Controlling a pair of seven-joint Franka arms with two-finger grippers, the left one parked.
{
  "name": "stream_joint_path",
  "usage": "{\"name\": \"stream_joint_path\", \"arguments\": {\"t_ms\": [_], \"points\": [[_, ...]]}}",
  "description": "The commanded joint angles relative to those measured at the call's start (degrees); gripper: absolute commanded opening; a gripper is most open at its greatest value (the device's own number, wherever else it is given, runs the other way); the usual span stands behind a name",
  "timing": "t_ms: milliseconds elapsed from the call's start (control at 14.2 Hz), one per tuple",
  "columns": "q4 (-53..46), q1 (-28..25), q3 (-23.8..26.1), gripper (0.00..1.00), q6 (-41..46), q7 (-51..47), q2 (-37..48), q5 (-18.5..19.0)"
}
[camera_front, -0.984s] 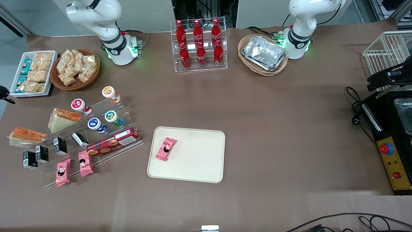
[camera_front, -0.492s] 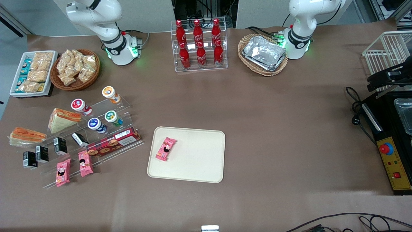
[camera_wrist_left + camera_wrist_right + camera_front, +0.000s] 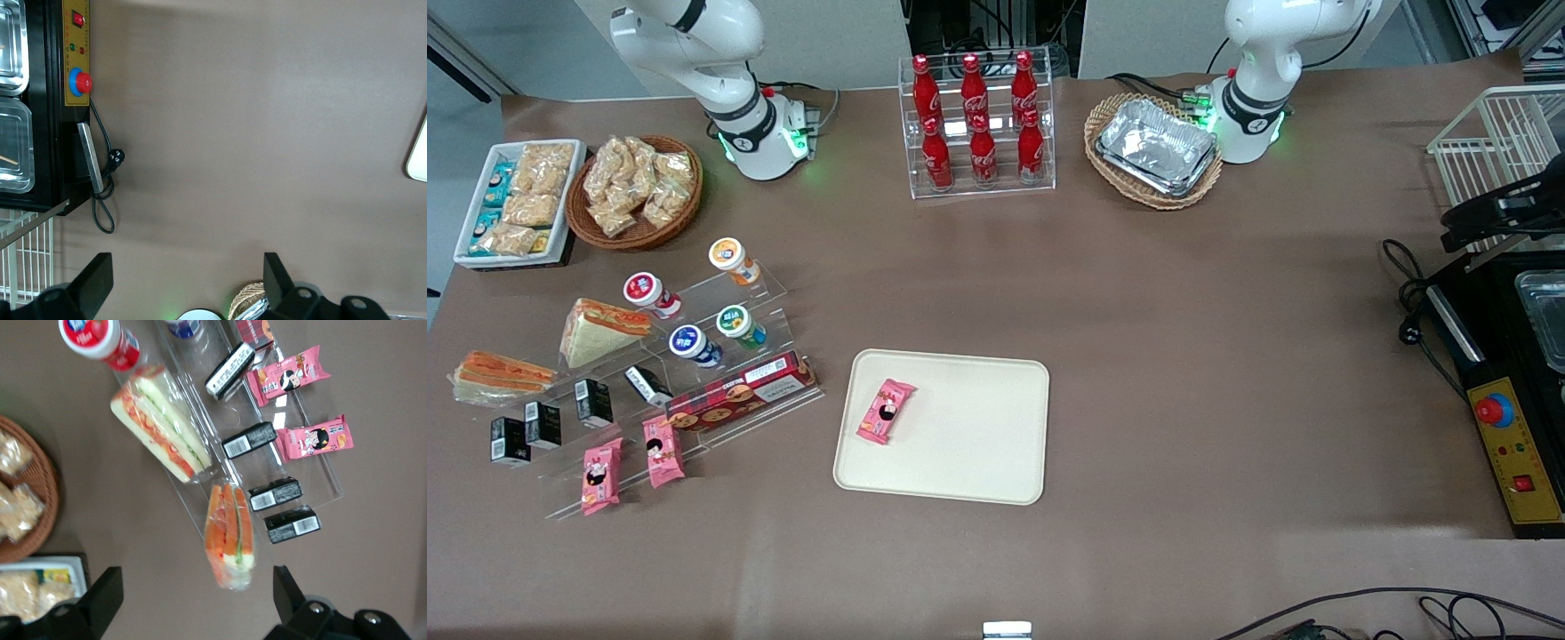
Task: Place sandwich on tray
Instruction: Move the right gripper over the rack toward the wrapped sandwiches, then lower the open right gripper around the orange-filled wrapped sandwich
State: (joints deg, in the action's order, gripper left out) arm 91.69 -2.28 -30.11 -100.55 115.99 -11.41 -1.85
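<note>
Clear-wrapped striped sandwich [image 3: 230,537] lies ahead of the spread, empty pincer [image 3: 193,613].

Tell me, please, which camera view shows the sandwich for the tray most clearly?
The right wrist view: the sandwich lies unobstructed beyond the open fingers of the gripper, its orange and green stripes plain. The front view shows it small, at the working arm's end of the table. The left wrist view does not show it.
</note>
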Motion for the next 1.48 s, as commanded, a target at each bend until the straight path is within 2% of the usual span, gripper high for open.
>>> {"name": "stream_joint_path", "arguments": {"t_ms": [0, 351, 914, 1265, 1405], "points": [[-0.98, 0.26, -0.47, 1.00, -2.72, 7.31, -2.83, -0.52], [-1.07, 3.33, -0.56, 1.00, -6.75, 16.10, -6.96, -6.31], [-0.98, 3.51, -0.74, 1.00, -12.73, 19.36, -10.30, -9.22], [-0.19, 5.97, -0.91, 1.00, -15.90, 20.15, -12.50, -10.89], [0.59, 6.15, -0.91, 1.00, -16.86, 22.08, -13.55, -12.90]]}}
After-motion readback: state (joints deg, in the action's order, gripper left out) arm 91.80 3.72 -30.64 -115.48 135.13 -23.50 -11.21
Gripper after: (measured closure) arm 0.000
